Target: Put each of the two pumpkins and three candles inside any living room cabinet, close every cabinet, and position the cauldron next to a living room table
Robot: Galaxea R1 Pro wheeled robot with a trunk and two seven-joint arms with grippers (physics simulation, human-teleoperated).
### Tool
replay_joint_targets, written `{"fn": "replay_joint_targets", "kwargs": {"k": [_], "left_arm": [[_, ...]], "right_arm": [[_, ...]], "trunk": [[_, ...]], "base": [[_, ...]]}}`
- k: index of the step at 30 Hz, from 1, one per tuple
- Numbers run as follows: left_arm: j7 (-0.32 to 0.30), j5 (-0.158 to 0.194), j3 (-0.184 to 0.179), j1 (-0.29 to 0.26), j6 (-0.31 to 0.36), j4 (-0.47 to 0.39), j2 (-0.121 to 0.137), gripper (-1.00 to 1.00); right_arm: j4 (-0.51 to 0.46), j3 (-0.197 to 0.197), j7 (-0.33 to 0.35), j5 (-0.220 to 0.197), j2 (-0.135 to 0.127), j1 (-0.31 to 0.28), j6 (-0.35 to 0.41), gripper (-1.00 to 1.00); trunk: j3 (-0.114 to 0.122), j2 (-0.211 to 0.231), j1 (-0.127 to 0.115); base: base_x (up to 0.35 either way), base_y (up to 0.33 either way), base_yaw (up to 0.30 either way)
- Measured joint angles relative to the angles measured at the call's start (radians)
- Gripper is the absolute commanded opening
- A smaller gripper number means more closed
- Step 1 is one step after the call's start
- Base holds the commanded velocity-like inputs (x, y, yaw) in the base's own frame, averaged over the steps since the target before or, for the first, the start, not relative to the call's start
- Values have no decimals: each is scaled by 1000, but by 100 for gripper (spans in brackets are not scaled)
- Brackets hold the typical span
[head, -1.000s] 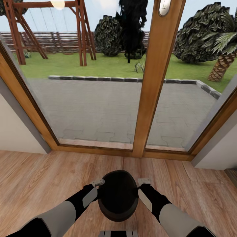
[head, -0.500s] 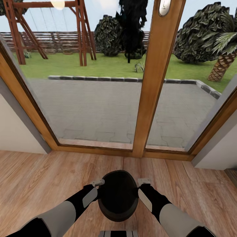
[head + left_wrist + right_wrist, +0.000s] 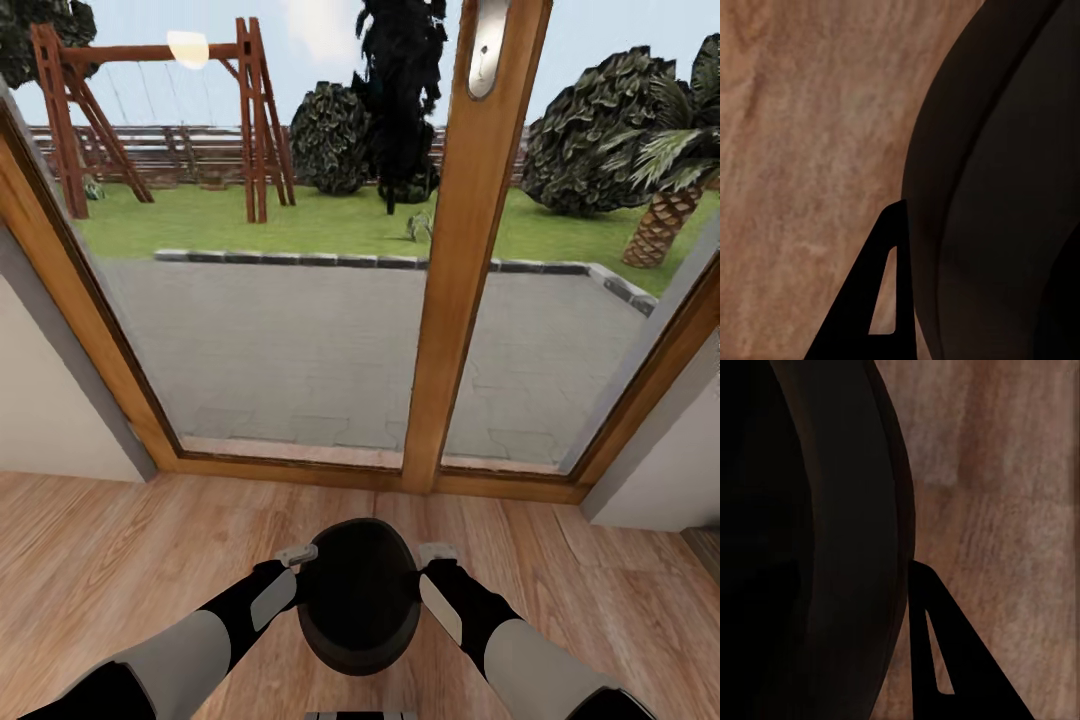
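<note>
Head view: your left pincer (image 3: 297, 553) and right pincer (image 3: 437, 550) clamp the round, wide-mouthed black cauldron (image 3: 358, 595) between them.

The floor (image 3: 120, 560) is laid in light brown wood planks with visible grain, running up to a glazed door set in a warm wooden frame (image 3: 455, 300). A central upright divides the two panes and carries a metal handle (image 3: 487, 45) near its top. Pale plaster walls (image 3: 50, 400) with grey reveals flank the opening on both sides. Through the glass lies a grey paved terrace (image 3: 290, 340) edged with dark kerb stones, then lawn (image 3: 320, 215), a red-brown timber swing frame (image 3: 150, 110), rounded dark shrubs, a palm (image 3: 665, 210) and a slatted fence. Daylight is even under a pale blue sky.
</note>
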Motion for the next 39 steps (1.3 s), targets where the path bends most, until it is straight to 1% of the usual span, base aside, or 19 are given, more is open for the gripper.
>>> {"fn": "replay_joint_targets", "kwargs": {"k": [19, 29, 33, 39], "left_arm": [[-1, 1, 0, 0, 1, 0, 0, -100], [-2, 2, 0, 0, 1, 0, 1, -100], [-2, 2, 0, 0, 1, 0, 2, -100], [-1, 2, 0, 0, 2, 0, 2, -100]], "right_arm": [[0, 0, 0, -1, 0, 0, 2, -100], [-3, 0, -1, -2, 0, 0, 5, -100], [-4, 1, -2, -10, 0, 0, 5, -100], [-3, -2, -2, -11, 0, 0, 3, -100]], "trunk": [[73, 4, -9], [74, 5, -8], [74, 5, -8], [74, 5, -8]], "base": [[0, 0, 0], [0, 0, 0], [0, 0, 10], [0, 0, 188]]}}
